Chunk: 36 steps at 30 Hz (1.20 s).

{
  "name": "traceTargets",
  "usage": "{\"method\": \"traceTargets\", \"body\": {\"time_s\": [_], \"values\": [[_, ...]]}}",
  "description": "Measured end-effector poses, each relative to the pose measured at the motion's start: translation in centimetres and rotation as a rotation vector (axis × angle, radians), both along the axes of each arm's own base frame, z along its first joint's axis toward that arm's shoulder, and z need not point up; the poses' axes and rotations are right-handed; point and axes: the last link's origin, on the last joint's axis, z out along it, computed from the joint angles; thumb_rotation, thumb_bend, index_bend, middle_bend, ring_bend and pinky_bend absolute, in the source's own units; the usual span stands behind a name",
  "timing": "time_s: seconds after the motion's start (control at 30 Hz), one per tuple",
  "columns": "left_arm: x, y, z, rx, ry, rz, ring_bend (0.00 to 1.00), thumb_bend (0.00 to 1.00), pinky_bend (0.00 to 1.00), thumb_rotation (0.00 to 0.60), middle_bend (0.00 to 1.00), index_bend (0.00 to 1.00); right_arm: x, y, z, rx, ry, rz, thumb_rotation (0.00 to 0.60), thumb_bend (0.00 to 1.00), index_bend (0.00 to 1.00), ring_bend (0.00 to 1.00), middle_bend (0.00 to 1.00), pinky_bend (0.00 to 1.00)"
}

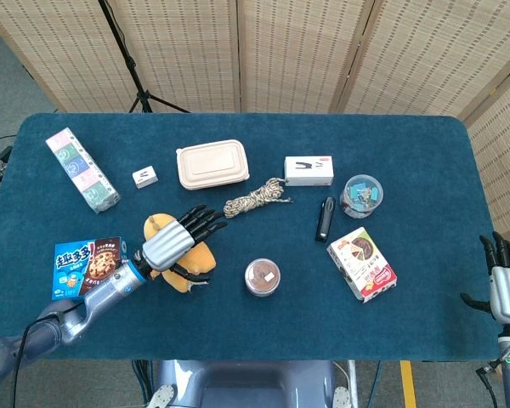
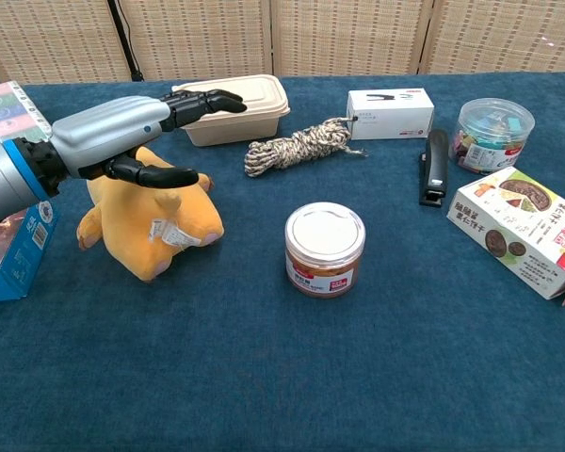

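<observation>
My left hand [image 1: 174, 243] hovers just above a yellow plush toy [image 2: 155, 226], fingers stretched out and apart, thumb pointing sideways, nothing held. In the chest view the left hand [image 2: 122, 130] sits over the toy's upper part, its fingertips reaching towards the beige lunch box [image 2: 229, 108]. The plush toy [image 1: 195, 260] lies on the blue table with a white tag showing. My right hand [image 1: 508, 285] hangs off the table's right edge, fingers spread and empty; the chest view does not show it.
A white-lidded jar [image 2: 325, 247] stands right of the toy. Behind lie a rope coil [image 2: 301, 146], white stapler box [image 2: 390, 113], black stapler [image 2: 435, 167], clip tub [image 2: 493, 134] and snack box [image 2: 527, 231]. A blue cookie box [image 1: 88, 266] lies left of the toy.
</observation>
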Motion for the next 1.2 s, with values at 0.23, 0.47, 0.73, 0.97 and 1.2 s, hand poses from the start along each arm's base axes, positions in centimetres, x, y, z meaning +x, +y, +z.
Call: {"method": "traceTargets", "body": {"time_s": [0.23, 0.47, 0.73, 0.97, 1.2], "values": [[-1.7, 2.2, -1.7, -0.017, 0.070, 0.092, 0.00, 0.00, 0.00, 0.000, 0.00, 0.00, -0.3, -0.1, -0.1, 0.003, 0.001, -0.013, 0.600, 0.00, 0.00, 0.00, 0.00, 0.00], [-2.0, 0.2, -3.4, -0.108, 0.084, 0.048, 0.00, 0.00, 0.00, 0.000, 0.00, 0.00, -0.3, -0.1, 0.0, 0.003, -0.002, -0.014, 0.600, 0.00, 0.00, 0.00, 0.00, 0.00], [-1.5, -3.2, -3.7, -0.182, 0.040, -0.046, 0.00, 0.00, 0.00, 0.000, 0.00, 0.00, -0.1, 0.0, -0.1, 0.009, -0.003, -0.007, 0.600, 0.00, 0.00, 0.00, 0.00, 0.00], [-0.9, -5.6, -3.7, -0.253, 0.015, -0.087, 0.00, 0.00, 0.00, 0.000, 0.00, 0.00, 0.0, 0.0, -0.3, 0.016, 0.000, -0.005, 0.600, 0.00, 0.00, 0.00, 0.00, 0.00], [0.0, -7.3, -3.1, -0.286, -0.001, -0.127, 0.00, 0.00, 0.00, 0.000, 0.00, 0.00, -0.1, 0.0, -0.4, 0.019, 0.000, -0.010, 0.600, 0.00, 0.00, 0.00, 0.00, 0.00]]}}
